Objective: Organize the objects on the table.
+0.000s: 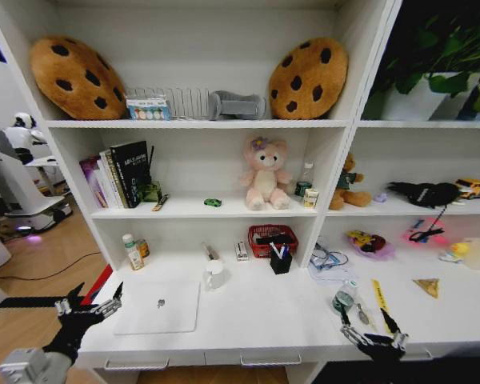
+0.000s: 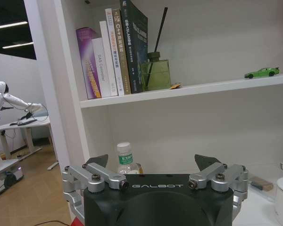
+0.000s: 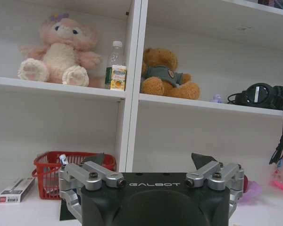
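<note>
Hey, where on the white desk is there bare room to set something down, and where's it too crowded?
The table is bare in the middle front, between the silver laptop and the bottle standing upright. Crowded: the back, around the red basket, black pen cup and white cup. Both grippers hover at the front edge, left, right.

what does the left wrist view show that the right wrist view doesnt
Left wrist view alone: the left tool, open, near the row of books, a green reed diffuser bottle, the tiny green toy car on the shelf, and a green-labelled bottle on the table.

Right wrist view alone: the right tool, open, facing the pink plush bear, a brown teddy, black headphones and a red basket.

Both share the white shelving unit.
</note>
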`<state>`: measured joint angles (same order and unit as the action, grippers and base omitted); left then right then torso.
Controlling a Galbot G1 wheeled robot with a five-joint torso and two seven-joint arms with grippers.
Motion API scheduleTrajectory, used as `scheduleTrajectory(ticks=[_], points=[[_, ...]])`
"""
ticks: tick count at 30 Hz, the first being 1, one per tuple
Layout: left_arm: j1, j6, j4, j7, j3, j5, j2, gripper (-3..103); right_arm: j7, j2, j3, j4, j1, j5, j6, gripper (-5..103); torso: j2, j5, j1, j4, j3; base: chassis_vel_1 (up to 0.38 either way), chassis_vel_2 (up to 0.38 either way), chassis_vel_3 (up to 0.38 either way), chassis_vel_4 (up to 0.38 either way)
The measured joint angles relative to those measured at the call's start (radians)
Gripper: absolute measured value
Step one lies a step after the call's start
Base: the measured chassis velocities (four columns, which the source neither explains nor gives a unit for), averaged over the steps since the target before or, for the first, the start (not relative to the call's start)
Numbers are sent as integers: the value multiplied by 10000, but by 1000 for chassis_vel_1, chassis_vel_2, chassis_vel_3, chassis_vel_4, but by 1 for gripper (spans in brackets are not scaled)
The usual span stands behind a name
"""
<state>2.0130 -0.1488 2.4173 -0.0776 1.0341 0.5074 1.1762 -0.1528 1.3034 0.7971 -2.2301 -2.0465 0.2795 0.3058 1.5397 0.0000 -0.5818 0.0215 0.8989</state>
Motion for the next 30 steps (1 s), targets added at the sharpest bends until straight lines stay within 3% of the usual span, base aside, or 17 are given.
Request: scheduleTrajectory(ticks=[13, 16, 20, 24, 27, 30], points=[[0, 0, 0, 0, 0, 0, 0, 100, -169, -277, -934, 156, 757, -44, -237, 100, -1, 8, -2, 3, 1, -160, -172, 163, 156], [0, 0, -1, 0, 0, 0, 0, 100, -163, -301, -1011, 183, 822, -90, -227, 100, 0, -9, -1, 1, 0, -278, -280, 279, 276], [0, 0, 0, 1, -1, 1, 0, 100, -32, -332, -1195, 259, 980, -131, -107, 100, -1, 4, -1, 0, 1, -274, -275, 266, 291], [0, 0, 0, 1, -1, 1, 1, 100, 546, -476, -1510, 375, 1301, 115, -156, 100, -2, 4, -1, -4, 1, -170, -207, 208, 171], [-1, 0, 0, 1, -1, 1, 1, 100, 1301, -759, -1896, 543, 1562, 130, -544, 100, -1, -4, 0, 9, 0, 0, -114, 62, 12], [0, 0, 1, 0, -1, 0, 0, 100, 1700, -971, -2381, 615, 1782, -18, -792, 100, -1, -4, 0, 0, 0, 20, 36, -23, -41]])
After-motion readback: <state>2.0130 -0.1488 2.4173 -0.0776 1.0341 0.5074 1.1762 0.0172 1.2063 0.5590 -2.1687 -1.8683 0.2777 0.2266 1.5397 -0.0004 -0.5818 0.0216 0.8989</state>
